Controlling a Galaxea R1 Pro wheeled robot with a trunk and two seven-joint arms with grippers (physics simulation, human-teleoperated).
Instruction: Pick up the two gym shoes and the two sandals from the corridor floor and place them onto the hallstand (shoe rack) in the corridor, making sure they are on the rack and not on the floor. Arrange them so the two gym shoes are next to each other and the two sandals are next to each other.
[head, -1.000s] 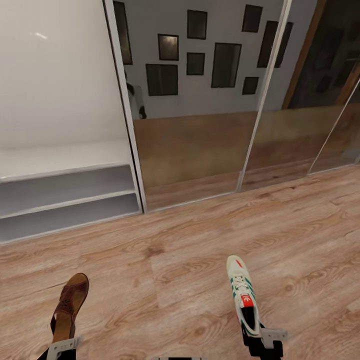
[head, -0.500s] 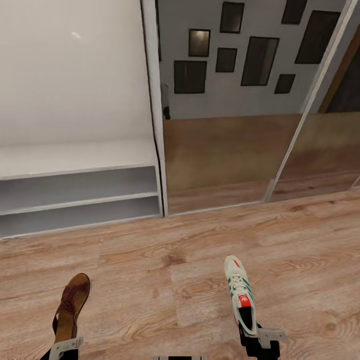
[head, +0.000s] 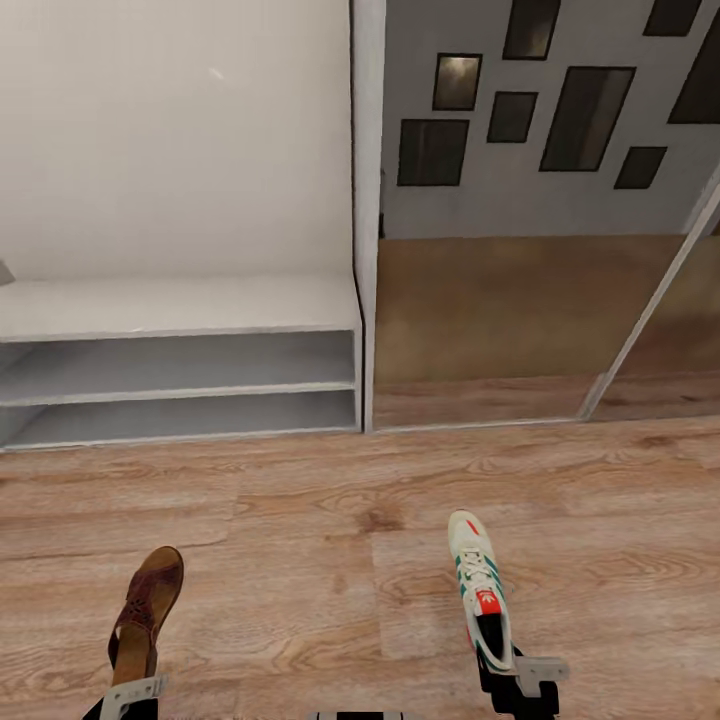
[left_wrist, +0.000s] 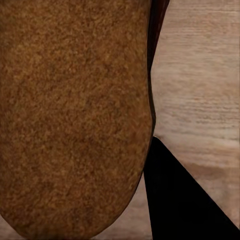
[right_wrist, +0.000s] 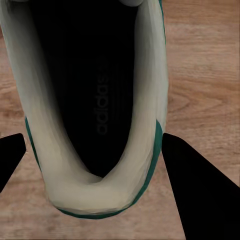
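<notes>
A brown sandal (head: 143, 617) with a maroon strap hangs over the corridor floor (head: 300, 560) at the lower left, its heel end in my left gripper (head: 128, 688), which is shut on it. The left wrist view is close on the sandal's tan footbed (left_wrist: 75, 115), with one dark finger (left_wrist: 180, 200) beside it. A white gym shoe (head: 481, 587) with green stripes is held by its heel in my right gripper (head: 510, 668). In the right wrist view the shoe's heel opening (right_wrist: 95, 110) sits between two dark fingers (right_wrist: 200, 190). The pale grey hallstand (head: 180, 305) stands ahead on the left, its bench top and two low shelves bare.
Mirrored sliding doors (head: 500, 300) run along the wall right of the hallstand, reflecting the wood floor and dark picture frames. A pale door frame post (head: 365, 220) separates them. Open wood flooring lies between me and the hallstand.
The whole view has swung left, so the hallstand and mirror doors now sit further right in the picture. The sandal and gym shoe keep their places in my grippers.
</notes>
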